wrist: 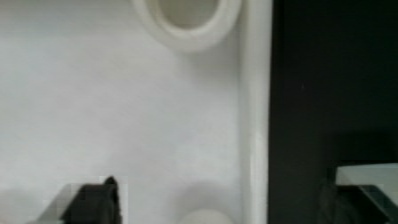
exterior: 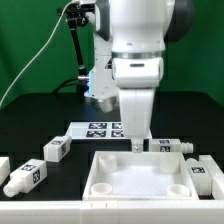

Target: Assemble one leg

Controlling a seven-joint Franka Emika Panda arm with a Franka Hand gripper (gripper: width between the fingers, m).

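Note:
The large square white tray-like piece (exterior: 140, 178) lies at the front of the table. My gripper (exterior: 137, 143) points straight down over its back rim. In the wrist view the gripper (wrist: 228, 205) is open, with one dark finger (wrist: 93, 202) over the tray's white surface (wrist: 125, 110) and the other (wrist: 365, 195) over the black table. The tray's edge runs between them, and a round corner hole (wrist: 191, 20) shows ahead. It holds nothing. Two white tagged legs (exterior: 55, 149) (exterior: 25, 177) lie at the exterior view's left, and two more (exterior: 172, 146) (exterior: 203, 172) lie at its right.
The marker board (exterior: 98, 127) lies flat behind the tray, just beside the gripper. Another white part (exterior: 3, 165) sits at the exterior view's far left edge. The arm's white base (exterior: 100, 88) stands at the back, with a black cable above.

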